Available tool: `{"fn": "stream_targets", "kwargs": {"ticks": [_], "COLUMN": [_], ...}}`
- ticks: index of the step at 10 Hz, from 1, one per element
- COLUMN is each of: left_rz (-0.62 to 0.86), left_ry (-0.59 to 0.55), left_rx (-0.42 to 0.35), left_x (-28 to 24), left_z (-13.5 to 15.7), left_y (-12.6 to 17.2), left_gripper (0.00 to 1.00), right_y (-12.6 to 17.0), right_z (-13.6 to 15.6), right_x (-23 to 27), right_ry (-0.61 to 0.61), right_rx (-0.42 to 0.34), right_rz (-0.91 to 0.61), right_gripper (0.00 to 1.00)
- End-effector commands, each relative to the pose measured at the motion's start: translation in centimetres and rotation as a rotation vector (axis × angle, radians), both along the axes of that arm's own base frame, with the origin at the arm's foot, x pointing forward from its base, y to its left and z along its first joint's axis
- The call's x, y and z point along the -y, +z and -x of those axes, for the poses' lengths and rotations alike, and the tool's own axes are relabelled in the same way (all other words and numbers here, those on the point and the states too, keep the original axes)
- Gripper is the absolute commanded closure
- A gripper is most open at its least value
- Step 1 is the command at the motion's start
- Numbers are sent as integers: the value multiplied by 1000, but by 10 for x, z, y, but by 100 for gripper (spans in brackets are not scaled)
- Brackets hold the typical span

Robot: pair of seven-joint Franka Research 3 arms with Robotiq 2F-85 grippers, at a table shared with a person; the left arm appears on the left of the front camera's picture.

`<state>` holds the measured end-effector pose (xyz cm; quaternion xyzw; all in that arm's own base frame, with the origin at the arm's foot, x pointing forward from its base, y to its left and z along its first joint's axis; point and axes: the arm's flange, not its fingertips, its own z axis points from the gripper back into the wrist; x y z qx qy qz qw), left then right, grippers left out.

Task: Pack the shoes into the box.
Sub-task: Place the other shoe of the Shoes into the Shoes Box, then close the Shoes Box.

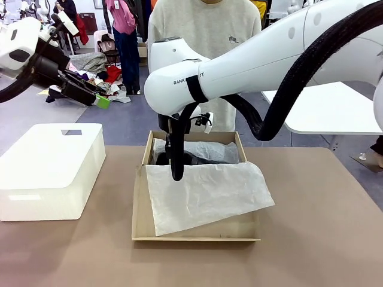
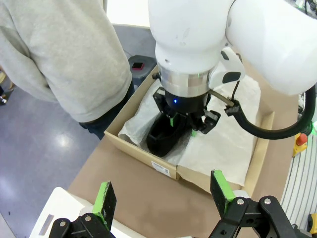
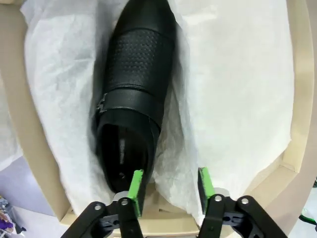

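Shoe (image 3: 131, 94) of black leather is lying on white tissue paper (image 3: 237, 89) inside the box (image 1: 194, 230), along its far side, nearest the person (image 1: 203, 24). We are holding our right gripper (image 3: 170, 174) by the heel, jaws parted and grasping nothing (one green pad is overlapping the heel's edge). Our left gripper (image 2: 162, 187) is hanging wide apart and empty, raised well away from the box.

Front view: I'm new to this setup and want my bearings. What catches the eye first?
The big white right arm fills the middle, reaching down into the far end of the cardboard box. There a black shoe lies on white tissue paper, with the right claw open at its heel.
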<state>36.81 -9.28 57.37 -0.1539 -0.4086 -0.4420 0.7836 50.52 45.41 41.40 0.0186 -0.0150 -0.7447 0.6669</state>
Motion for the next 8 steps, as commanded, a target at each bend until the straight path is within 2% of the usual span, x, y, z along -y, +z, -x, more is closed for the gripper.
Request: {"fn": "stream_targets", "kwargs": {"ticks": [1,5,8], "left_rz": [10,10,10], "left_ry": [-16,-16,-16], "left_rx": [4,4,4], "left_x": [-1,-1,-1], "left_z": [-1,-1,-1], "left_y": [-1,-1,-1], "left_gripper": [0,0,0], "right_y": [24,51,58], "right_z": [11,23,37], "right_x": [17,34,51], "right_ry": [-20,5,10], "right_rx": [17,49,69], "right_rz": [-15,-27,-43], "right_gripper": [0,0,0]}}
